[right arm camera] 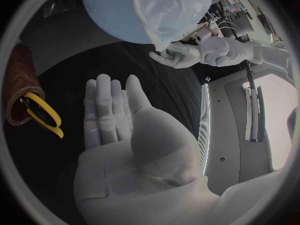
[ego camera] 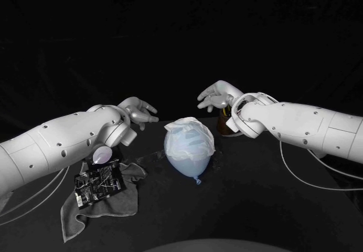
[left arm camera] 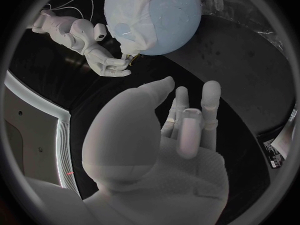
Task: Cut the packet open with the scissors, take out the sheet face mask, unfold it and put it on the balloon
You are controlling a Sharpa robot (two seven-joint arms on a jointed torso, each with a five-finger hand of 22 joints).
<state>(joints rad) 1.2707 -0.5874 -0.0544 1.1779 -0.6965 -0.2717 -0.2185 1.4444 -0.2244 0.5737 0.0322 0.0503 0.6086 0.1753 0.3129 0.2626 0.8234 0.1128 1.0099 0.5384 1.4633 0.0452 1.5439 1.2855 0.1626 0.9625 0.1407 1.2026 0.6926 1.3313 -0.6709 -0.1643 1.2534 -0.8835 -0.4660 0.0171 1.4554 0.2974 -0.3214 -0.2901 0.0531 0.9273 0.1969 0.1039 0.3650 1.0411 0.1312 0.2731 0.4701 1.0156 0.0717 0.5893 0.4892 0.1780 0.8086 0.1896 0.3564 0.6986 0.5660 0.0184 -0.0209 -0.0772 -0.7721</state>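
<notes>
Mask already drapes the balloon at centre; left hand and right hand hover empty, fingers spread, flanking its far side, probably so the mask sits undisturbed; packet lies near left

A pale blue balloon lies mid-table, knot towards the near side, with the white sheet mask draped over its far end. The left hand hovers to its left and the right hand to its far right, both empty with fingers apart. At near left, the black packet rests on a grey cloth.
</notes>
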